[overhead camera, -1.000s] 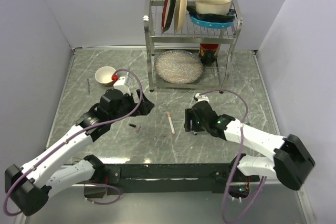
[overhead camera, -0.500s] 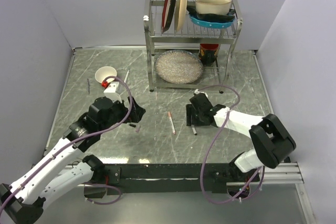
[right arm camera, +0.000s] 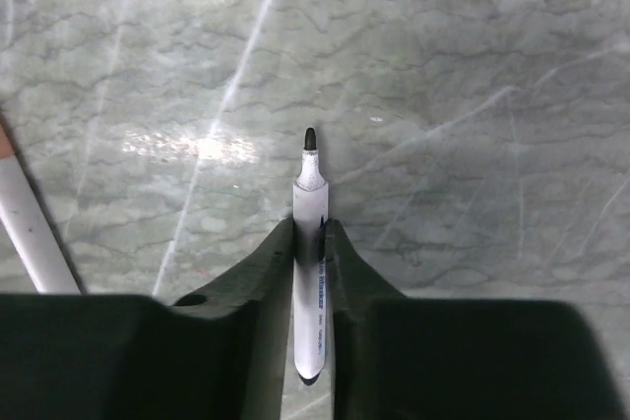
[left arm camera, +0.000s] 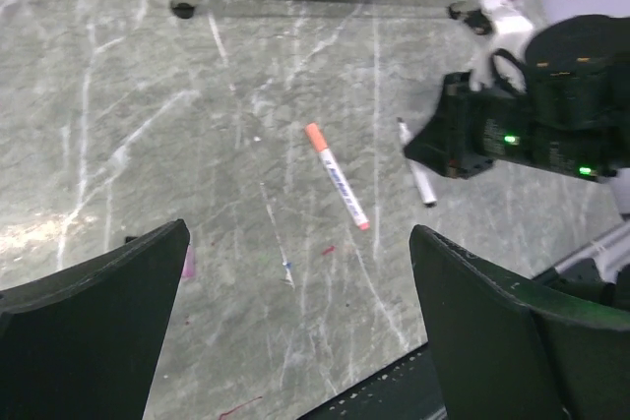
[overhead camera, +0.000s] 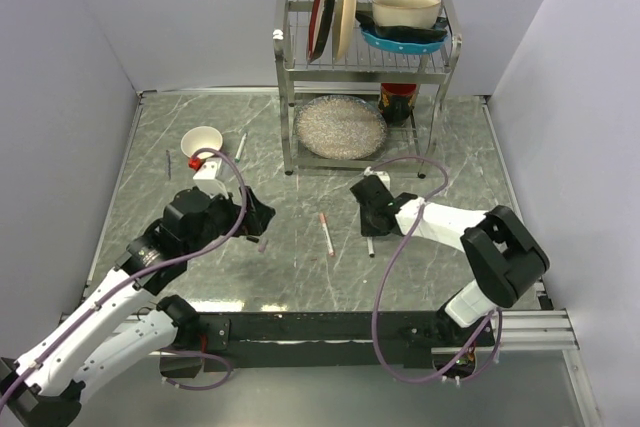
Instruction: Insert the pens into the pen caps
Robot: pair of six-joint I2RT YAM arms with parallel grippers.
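Beside the right end effector (right arm camera: pixel 310 239) and its pen (right arm camera: pixel 309 184), an orange-tipped pen (left arm camera: pixel 338 178)

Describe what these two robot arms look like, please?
Both arms have white links and black joints: the left arm and right arm. A purple cable loops along each. The left gripper and right gripper have dark wedge-shaped fingers. Small green lights glow on the right wrist.
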